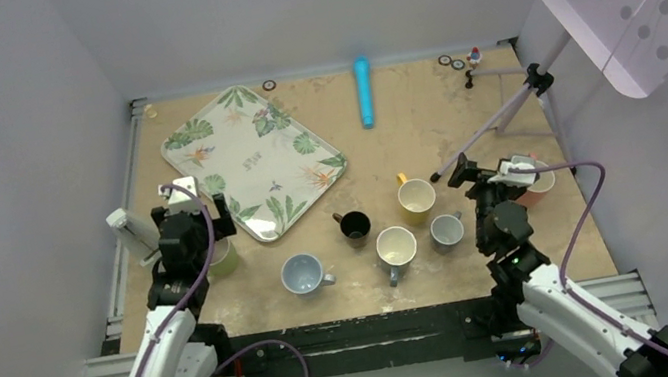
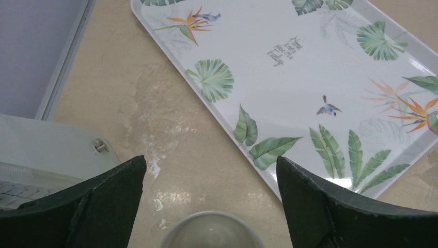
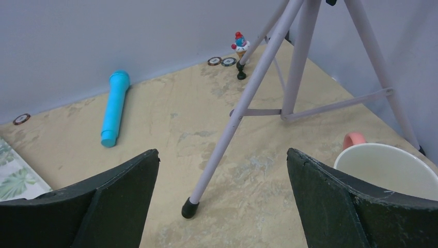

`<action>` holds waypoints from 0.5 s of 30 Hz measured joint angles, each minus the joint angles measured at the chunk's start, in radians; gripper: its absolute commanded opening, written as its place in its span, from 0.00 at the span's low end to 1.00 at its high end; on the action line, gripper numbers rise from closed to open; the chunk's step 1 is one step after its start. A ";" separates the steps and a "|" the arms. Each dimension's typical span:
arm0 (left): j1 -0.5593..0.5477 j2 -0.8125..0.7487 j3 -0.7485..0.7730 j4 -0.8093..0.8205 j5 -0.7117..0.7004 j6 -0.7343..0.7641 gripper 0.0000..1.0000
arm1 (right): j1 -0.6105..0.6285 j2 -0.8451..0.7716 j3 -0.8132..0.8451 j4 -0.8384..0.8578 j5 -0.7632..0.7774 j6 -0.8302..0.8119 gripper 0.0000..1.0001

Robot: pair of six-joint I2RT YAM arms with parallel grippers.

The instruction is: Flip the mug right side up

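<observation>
A pale green mug [image 1: 223,259] stands at the left, just under my left gripper [image 1: 197,225]. In the left wrist view [image 2: 212,233] only its round top with a raised ring shows, which looks like an open mouth facing up. My left gripper [image 2: 210,163] is open and empty, its jaws wide apart above and just behind the mug. My right gripper [image 1: 495,178] is open and empty at the right, beside an upright pink mug [image 1: 539,178] with a white inside [image 3: 385,168]. In the right wrist view the gripper [image 3: 222,152] is over bare table.
Upright mugs stand mid-table: blue [image 1: 303,274], black [image 1: 354,226], cream [image 1: 396,247], yellow [image 1: 416,198], grey [image 1: 446,229]. A leaf-print tray [image 1: 206,173] lies back left. A blue cylinder [image 1: 363,93] lies at the back. A tripod leg [image 3: 243,108] reaches in front of my right gripper. A white block [image 1: 129,231] stands left.
</observation>
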 measured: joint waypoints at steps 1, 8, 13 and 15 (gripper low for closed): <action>0.000 0.003 -0.002 0.000 0.000 -0.002 0.99 | 0.000 -0.005 0.000 -0.001 -0.003 0.000 0.99; 0.000 0.003 -0.005 0.000 0.014 -0.018 0.99 | 0.000 -0.044 0.000 0.003 -0.018 0.000 0.99; 0.000 -0.002 -0.005 0.000 0.016 -0.018 0.97 | 0.000 -0.041 0.000 0.005 -0.019 -0.001 0.99; 0.000 -0.002 -0.005 0.000 0.016 -0.018 0.98 | 0.000 -0.041 0.000 0.005 -0.019 -0.001 0.99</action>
